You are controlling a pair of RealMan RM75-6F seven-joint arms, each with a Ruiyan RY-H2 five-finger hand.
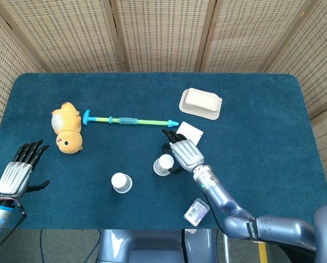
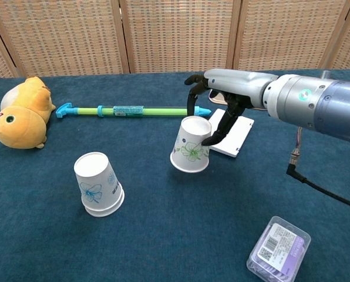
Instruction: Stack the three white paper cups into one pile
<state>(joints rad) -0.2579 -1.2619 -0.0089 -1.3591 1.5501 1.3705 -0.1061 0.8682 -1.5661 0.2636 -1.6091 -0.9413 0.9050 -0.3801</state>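
Observation:
Two white paper cups show, both upside down. One with a blue flower print [image 2: 97,184] stands alone near the table's front [image 1: 121,182]. The other, with a green flower print [image 2: 191,151], is a little tilted, its rim just above the cloth [image 1: 163,164]. My right hand [image 2: 225,108] grips this cup from behind and the right, thumb on its side, fingers curled behind its far side. The two cups are about a cup's width apart. At the table's left edge my left hand [image 1: 18,170] hovers with fingers spread, holding nothing.
A yellow plush toy [image 2: 19,114] lies at the left, with a green and blue rod [image 2: 128,110] stretching right from it. A flat white square [image 2: 234,135] lies under my right hand. A beige tray [image 1: 201,103] sits behind, a labelled plastic packet [image 2: 279,248] at front right.

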